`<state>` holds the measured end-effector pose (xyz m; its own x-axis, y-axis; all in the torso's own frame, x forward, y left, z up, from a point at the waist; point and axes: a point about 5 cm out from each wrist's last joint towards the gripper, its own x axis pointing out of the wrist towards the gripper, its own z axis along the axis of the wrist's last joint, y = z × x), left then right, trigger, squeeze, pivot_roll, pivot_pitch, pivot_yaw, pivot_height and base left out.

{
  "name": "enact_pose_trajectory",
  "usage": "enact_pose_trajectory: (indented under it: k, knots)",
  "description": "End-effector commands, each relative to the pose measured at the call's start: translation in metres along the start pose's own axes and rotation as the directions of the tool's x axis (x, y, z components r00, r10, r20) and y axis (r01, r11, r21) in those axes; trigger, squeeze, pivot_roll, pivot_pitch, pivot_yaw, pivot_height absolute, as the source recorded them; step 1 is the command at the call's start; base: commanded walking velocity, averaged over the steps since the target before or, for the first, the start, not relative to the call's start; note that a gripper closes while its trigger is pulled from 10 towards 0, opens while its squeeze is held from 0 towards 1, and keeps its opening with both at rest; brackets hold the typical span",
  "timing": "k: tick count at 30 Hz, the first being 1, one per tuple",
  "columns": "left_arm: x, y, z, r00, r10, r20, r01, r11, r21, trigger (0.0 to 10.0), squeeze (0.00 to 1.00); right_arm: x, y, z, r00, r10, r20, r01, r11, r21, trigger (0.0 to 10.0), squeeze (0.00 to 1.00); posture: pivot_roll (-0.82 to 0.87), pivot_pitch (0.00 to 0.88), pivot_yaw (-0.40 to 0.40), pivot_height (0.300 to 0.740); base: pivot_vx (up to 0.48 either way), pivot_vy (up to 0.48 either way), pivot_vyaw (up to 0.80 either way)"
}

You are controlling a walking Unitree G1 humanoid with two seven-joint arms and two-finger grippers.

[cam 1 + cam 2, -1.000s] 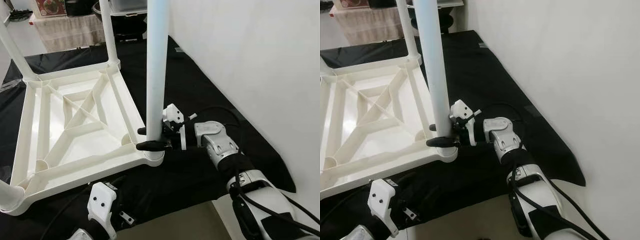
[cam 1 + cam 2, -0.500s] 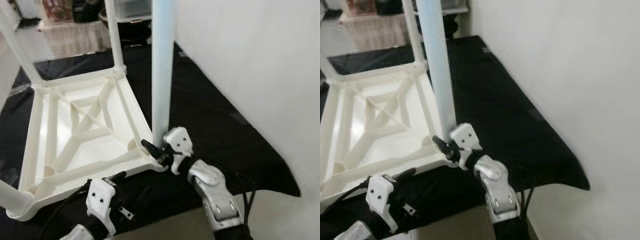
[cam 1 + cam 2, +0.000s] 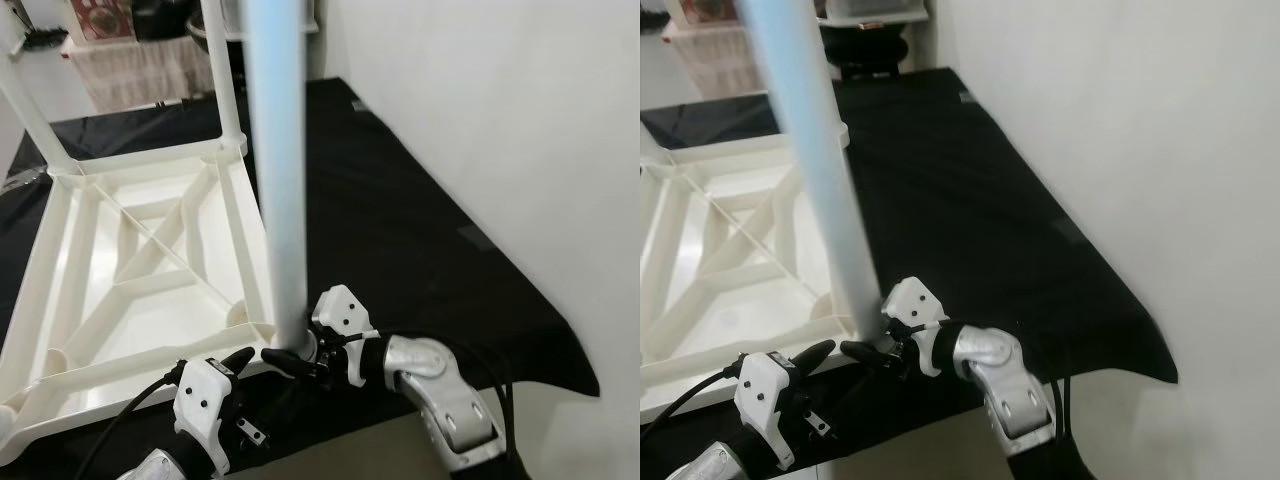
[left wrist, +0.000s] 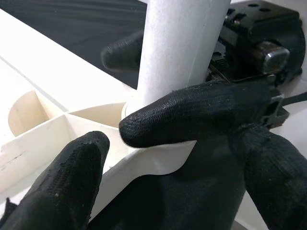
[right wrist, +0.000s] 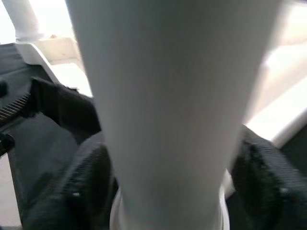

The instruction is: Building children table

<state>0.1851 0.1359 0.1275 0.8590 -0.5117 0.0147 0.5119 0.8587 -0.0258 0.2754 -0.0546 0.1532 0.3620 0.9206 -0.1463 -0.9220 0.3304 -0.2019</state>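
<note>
Light: bright, even indoor daylight.
Blur: near table leg [image 3: 278,170] motion-smeared; right wrist view soft.
Glare: white wall [image 3: 480,110] washed out.

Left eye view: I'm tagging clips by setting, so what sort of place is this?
Probably a room in a home: an upturned white plastic table lies on a black-cloth-covered table beside a plain white wall, with a cloth-draped stand behind.

Plain white wall [image 3: 480,110], black-cloth-covered table (running along it), cloth-draped furniture [image 3: 140,65] behind

Black-cloth-covered table, white wall [image 3: 500,100], cloth-draped stand [image 3: 140,65] behind
</note>
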Motion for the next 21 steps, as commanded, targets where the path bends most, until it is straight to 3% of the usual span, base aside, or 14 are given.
enact_pose_trajectory:
  k: [1, 4, 5, 6, 7, 8, 9, 21]
  knots:
    - [0.0, 0.002, -0.004, 1.0, 0.019, -0.019, -0.019, 1.0, -0.014, 10.0, 0.0, 0.01, 0.013, -0.001, 0.992, 0.125, 0.031, -0.126, 0.992, 0.031, 10.0, 0.53, 0.09, 0.165, -0.023, 0.74, 0.0, 0.0, 0.0]
    - [0.0, 0.001, -0.004, 1.0, 0.017, -0.019, -0.017, 1.0, -0.014, 10.0, 0.0, 0.008, 0.009, -0.001, 0.989, 0.142, 0.031, -0.144, 0.988, 0.063, 10.0, 0.53, 0.1, 0.166, -0.023, 0.74, 0.0, 0.0, 0.0]
    - [-0.001, -0.001, -0.005, 1.0, 0.021, -0.02, -0.021, 1.0, -0.015, 10.0, 0.0, 0.015, -0.031, 0.008, 0.974, 0.224, 0.029, -0.224, 0.975, -0.004, 10.0, 0.0, 0.12, 0.181, -0.03, 0.74, 0.0, 0.0, 0.0]
    - [-0.001, -0.001, -0.005, 1.0, 0.021, -0.02, -0.021, 1.0, -0.015, 10.0, 0.0, 0.015, -0.031, 0.008, 0.974, 0.224, 0.029, -0.224, 0.975, -0.004, 10.0, 0.0, 0.12, 0.181, -0.03, 0.74, 0.0, 0.0, 0.0]
    - [-0.002, -0.002, -0.005, 1.0, 0.022, -0.021, -0.023, 1.0, -0.017, 10.0, 0.0, 0.017, -0.045, 0.015, 0.967, 0.252, 0.028, -0.252, 0.967, -0.024, 10.0, 0.0, 0.12, 0.181, -0.03, 0.74, 0.0, 0.0, 0.0]
    - [-0.003, -0.003, -0.005, 0.999, 0.023, -0.024, -0.023, 1.0, -0.017, 10.0, 0.0, 0.019, -0.056, 0.022, 0.961, 0.276, 0.029, -0.275, 0.961, -0.03, 3.8, 0.0, 0.13, 0.185, -0.031, 0.74, 0.0, 0.0, 0.0]
    - [-0.004, -0.004, -0.005, 0.999, 0.022, -0.026, -0.022, 1.0, -0.018, 10.0, 0.0, 0.021, -0.062, 0.027, 0.954, 0.298, 0.031, -0.297, 0.954, -0.026, 0.0, 0.0, 0.13, 0.187, -0.032, 0.74, 0.0, 0.0, 0.0]
    - [-0.007, -0.006, -0.007, 0.999, 0.022, -0.035, -0.023, 0.999, -0.023, 10.0, 0.0, 0.015, -0.072, 0.029, 0.938, 0.345, 0.026, -0.345, 0.938, 0.012, 0.0, 0.0, 0.13, 0.184, -0.029, 0.74, 0.0, 0.0, 0.0]
